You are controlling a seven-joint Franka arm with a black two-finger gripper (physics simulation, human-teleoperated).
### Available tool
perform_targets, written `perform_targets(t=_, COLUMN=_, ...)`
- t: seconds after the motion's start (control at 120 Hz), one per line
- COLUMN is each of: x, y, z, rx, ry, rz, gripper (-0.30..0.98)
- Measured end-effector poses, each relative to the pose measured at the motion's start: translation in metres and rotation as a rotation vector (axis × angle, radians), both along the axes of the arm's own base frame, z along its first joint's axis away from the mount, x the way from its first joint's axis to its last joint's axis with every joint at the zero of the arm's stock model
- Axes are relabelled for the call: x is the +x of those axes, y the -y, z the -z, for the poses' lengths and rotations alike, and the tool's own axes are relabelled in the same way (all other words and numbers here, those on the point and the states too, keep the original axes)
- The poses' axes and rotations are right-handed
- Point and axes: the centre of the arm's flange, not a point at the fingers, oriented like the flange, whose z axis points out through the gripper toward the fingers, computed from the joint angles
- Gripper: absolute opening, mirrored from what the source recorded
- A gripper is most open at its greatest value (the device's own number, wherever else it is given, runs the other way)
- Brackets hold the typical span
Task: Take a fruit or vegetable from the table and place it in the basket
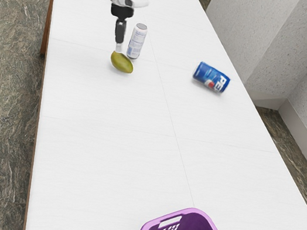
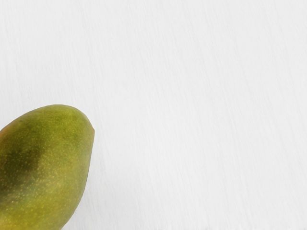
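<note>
Mango, green-yellow and oval (image 1: 122, 63), lies on the white table (image 1: 92, 158), outside the basket, and serves as the landmark here. The gripper (image 1: 118, 47) points down at the mango's end, very near it; whether it is released or clenched, I cannot tell, nor whether it touches the fruit. A silver can (image 1: 136, 41) stands upright just beside the mango, leaving little room on that flank. A blue can with white lettering (image 1: 212, 77) lies on its side well apart from the mango, toward the exterior view's right, nearer the table's far long edge. The other long edge (image 1: 36, 130) runs past the mango toward the exterior view's left, with a strip of tabletop between. From the mango toward the exterior view's lower right, a broad stretch of white surface reaches to the purple basket (image 1: 196, 211), which has latticed sides and is partly cut off by the frame. The wrist view adds close detail: pale speckles on the mango's skin, a dark patch, a small point at one end, and faint grain in the tabletop around it.
</note>
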Motion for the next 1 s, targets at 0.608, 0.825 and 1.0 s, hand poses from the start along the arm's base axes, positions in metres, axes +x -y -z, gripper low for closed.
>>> perform_targets(t=0.608, x=-0.005, y=-0.021, z=0.036, rx=0.055, ry=0.029, rz=0.169, gripper=0.69)
perform_targets(t=0.825, x=-0.011, y=-0.031, z=0.034, rx=0.076, ry=0.041, rz=0.193, gripper=0.69)
perform_targets(t=1.0, x=-0.005, y=-0.035, z=0.046, rx=0.091, ry=0.027, rz=0.225, gripper=0.69)
